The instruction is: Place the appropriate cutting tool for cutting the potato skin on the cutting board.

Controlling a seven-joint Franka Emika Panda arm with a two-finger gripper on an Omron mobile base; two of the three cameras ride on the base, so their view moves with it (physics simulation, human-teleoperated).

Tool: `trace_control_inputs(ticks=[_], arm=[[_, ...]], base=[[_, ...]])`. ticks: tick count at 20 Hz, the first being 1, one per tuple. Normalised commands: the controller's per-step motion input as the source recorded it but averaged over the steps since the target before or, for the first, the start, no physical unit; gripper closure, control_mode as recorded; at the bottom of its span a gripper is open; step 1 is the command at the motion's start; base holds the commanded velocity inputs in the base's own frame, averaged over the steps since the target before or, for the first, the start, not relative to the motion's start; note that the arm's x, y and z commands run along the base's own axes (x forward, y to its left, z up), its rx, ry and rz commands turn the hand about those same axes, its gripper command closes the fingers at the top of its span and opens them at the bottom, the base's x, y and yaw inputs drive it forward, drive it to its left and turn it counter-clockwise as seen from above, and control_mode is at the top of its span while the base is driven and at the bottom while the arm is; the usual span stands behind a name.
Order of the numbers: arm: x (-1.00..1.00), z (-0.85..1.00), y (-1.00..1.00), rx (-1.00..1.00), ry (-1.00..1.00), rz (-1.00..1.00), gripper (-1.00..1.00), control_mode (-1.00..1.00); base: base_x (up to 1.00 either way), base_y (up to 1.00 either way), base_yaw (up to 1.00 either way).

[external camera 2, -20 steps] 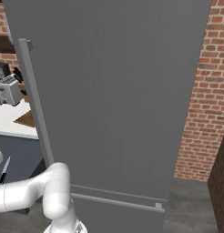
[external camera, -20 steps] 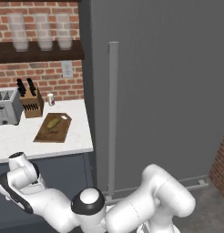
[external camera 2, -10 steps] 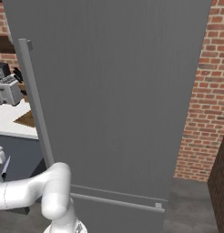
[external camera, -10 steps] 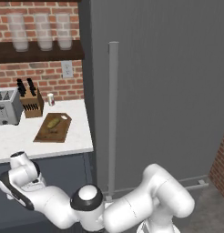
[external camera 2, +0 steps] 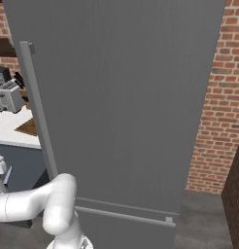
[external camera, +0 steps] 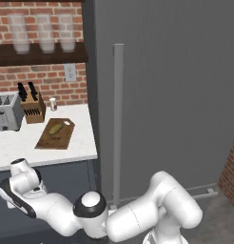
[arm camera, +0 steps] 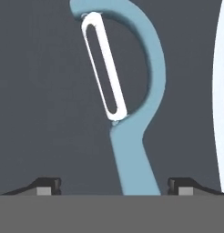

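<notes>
Peeler (arm camera: 132, 150) runs straight out from hand (arm camera: 114, 185), looped head farthest; grip unclear.

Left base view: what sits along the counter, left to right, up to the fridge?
Toaster → knife block → cutting board with the potato on it → fridge handle.

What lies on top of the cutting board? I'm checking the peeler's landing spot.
On the cutting board lies the potato. Its pale corner spot shows; nothing else visible there.

A glossy white arm of rounded, bulbous links, with one dark grey cap and a black band.
</notes>
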Motion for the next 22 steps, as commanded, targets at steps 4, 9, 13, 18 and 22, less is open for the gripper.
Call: trace_control_inputs(ticks=[4,9,13,18,22], arm=[[-0.01,-0.20,0.00,-0.03,0.00,0.00,1.00,-1.00],[-0.31,-0.38,0.07,-0.04,0.00,-0.03,1.00,-1.00],[0.00,-0.15,0.00,0.00,0.00,-0.04,1.00,-1.00],[-0.24,0.24,0.00,0.00,0.00,-0.08,1.00,-1.00],[-0.41,0.83,-0.05,0.00,0.00,-0.02,1.00,-1.00]], base=[[0.00,0.00,0.00],[0.00,0.00,0.00],[0.00,0.00,0.00],[0.00,0.00,0.00],[0.00,0.00,0.00]])
